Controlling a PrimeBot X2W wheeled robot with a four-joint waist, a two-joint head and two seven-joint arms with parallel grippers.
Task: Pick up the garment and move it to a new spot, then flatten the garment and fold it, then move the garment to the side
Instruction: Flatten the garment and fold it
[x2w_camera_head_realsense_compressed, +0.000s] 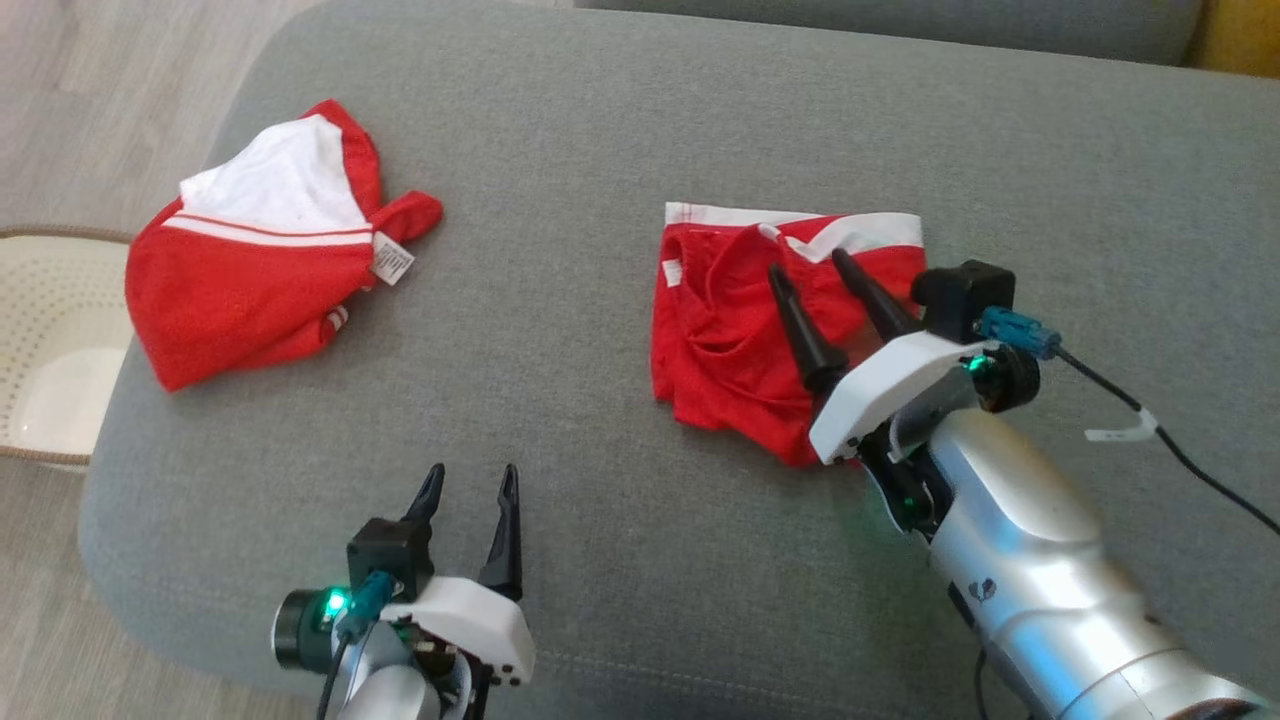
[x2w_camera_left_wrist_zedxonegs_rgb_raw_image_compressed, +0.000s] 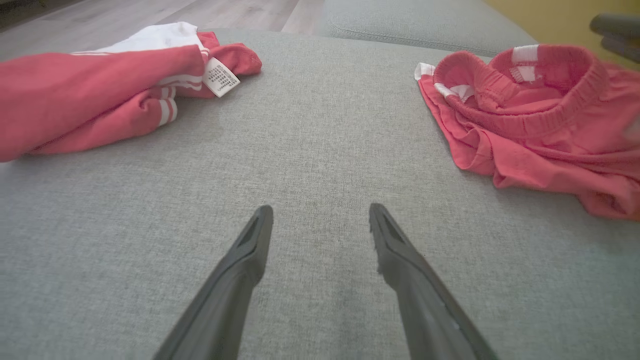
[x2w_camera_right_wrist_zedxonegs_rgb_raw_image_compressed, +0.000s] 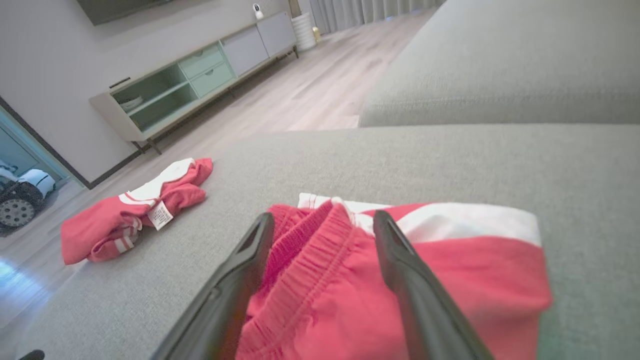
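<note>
nearest me, at the bottom of the head view left of centre, my left gripper (x2w_camera_head_realsense_compressed: 473, 472) hangs released over the bare grey sofa cushion (x2w_camera_head_realsense_compressed: 600, 150), its two fingers spread and holding nothing. further up, right of centre, my right gripper (x2w_camera_head_realsense_compressed: 806, 262) is likewise released, fingers apart and pointing up the frame over the red shorts (x2w_camera_head_realsense_compressed: 720, 330), which lie rumpled on the cushion at the middle right of the head view. i cannot tell whether the tips touch the cloth or hover just above it. i take the step in hand to be the pick-up, with no grip made yet. to do it well i would lower the right fingers so they straddle the ribbed waistband (x2w_camera_right_wrist_zedxonegs_rgb_raw_image_compressed: 310, 260), which bulges up between them in the right wrist view. i would clench on that thick ridge rather than on the thin leg fabric, which would likely slip or lift one layer alone. my left gripper is well apart from the shorts and could come across to take the waistband's other end, so the cloth spreads instead of bunching. farther off, in the upper left, a second red and white garment (x2w_camera_head_realsense_compressed: 250, 290) with a care label (x2w_camera_head_realsense_compressed: 392, 260) lies well clear. a pale basket (x2w_camera_head_realsense_compressed: 50, 330) sits at the left edge beside the cushion. i would keep the carry away from both.
</note>
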